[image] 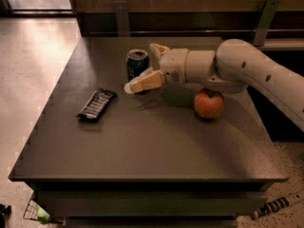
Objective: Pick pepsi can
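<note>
The pepsi can (137, 63), dark blue with a silver top, stands upright on the dark table (142, 146) toward the back middle. My gripper (150, 66) reaches in from the right and is open. Its near finger (143, 82) lies in front of the can's base. Its far finger (158, 49) sits behind and to the right of the can. The can stands at the mouth of the spread jaws, not clamped.
A red apple (208, 104) sits on the table just under my forearm, right of the can. A flat black snack-bar wrapper (97, 104) lies to the left front. A wall rail with metal posts (122, 17) runs behind the table.
</note>
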Robot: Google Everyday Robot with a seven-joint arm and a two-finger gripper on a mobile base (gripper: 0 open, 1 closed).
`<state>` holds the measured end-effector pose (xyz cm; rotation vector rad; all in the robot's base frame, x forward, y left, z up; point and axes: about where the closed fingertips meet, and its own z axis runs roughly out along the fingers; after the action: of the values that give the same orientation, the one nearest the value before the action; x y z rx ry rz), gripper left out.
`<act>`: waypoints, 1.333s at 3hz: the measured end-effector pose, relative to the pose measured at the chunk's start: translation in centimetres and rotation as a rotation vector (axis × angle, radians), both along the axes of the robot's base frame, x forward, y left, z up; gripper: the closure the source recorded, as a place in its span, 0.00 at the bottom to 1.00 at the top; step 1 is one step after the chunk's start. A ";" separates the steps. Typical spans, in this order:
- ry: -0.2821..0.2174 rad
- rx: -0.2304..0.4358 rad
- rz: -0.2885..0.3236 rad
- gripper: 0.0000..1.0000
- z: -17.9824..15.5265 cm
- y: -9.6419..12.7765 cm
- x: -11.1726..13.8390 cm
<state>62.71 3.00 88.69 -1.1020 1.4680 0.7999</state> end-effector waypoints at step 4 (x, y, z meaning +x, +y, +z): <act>0.001 0.003 0.021 1.00 0.0 1.4 -0.2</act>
<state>62.51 4.36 88.74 -1.1170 1.4578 0.8174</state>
